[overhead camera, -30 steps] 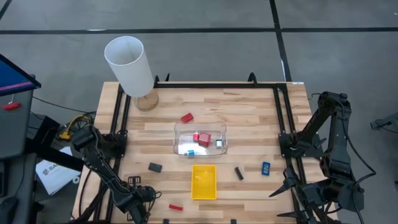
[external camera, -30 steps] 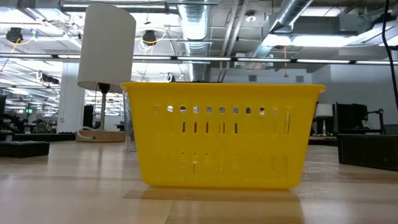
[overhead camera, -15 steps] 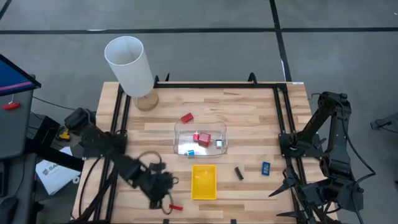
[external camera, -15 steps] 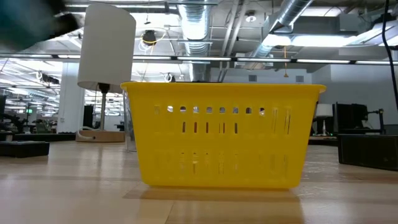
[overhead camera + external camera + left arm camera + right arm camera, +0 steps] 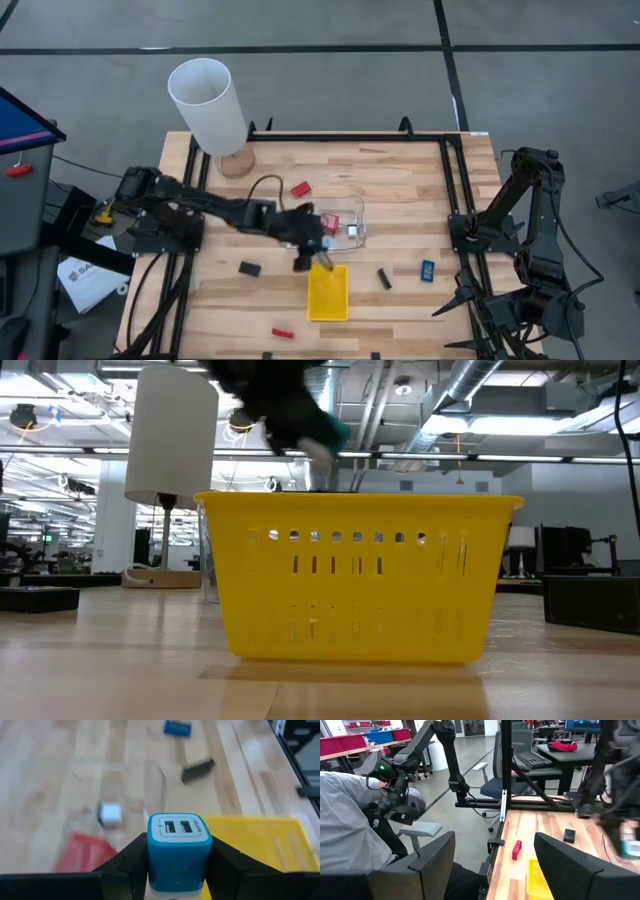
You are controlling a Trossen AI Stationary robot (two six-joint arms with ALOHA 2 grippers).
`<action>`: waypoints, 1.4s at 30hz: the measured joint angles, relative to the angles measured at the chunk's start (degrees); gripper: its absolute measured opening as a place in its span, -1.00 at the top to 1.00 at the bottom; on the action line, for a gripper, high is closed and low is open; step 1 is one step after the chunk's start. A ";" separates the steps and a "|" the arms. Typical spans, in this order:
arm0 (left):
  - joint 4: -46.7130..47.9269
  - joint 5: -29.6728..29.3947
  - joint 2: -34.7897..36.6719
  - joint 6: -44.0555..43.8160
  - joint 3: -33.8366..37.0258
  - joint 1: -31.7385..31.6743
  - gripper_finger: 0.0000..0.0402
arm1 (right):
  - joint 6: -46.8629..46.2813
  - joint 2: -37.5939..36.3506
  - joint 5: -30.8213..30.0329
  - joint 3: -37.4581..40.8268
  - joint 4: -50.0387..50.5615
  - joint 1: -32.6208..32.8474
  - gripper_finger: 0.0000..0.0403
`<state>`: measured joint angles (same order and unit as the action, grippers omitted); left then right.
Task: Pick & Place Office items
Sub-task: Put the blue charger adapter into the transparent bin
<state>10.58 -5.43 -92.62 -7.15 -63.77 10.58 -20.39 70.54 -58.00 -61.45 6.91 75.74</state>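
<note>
While your left tool [image 5: 178, 865] hangs over the near edge of the clear plastic tray [image 5: 345, 209], just behind the yellow tray [image 5: 328, 292], note its fingers [image 5: 125, 862] pinched on a blue-and-white USB charger block [image 5: 179, 851], ports facing out. High view puts that block [image 5: 314, 243] above the seam between the two trays. Nearest the front edge of the counter [image 5: 400, 180], a thin red stick [image 5: 283, 333] lies alone. Farther in, a black bit [image 5: 249, 268] sits left of the yellow tray; another black bit [image 5: 384, 278] and a blue bit [image 5: 427, 269] sit to its right. Inside the clear tray: a red block [image 5: 329, 222] and a small white piece [image 5: 352, 231]. Beyond it, one red block [image 5: 300, 189] rests on bare wood. At the far left corner stands the tall white cylinder [image 5: 208, 105]. Your right tool [image 5: 485, 870] waits off the counter's right front corner, fingers parted, nothing between them.
</note>
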 joint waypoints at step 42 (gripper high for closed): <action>39.63 7.39 -19.24 5.95 -17.85 -14.68 0.30 | -0.60 0.00 -0.57 0.00 1.40 1.89 -0.31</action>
<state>50.21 1.96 -111.86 -1.19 -81.62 -4.10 -20.99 70.54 -58.57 -61.45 8.32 77.62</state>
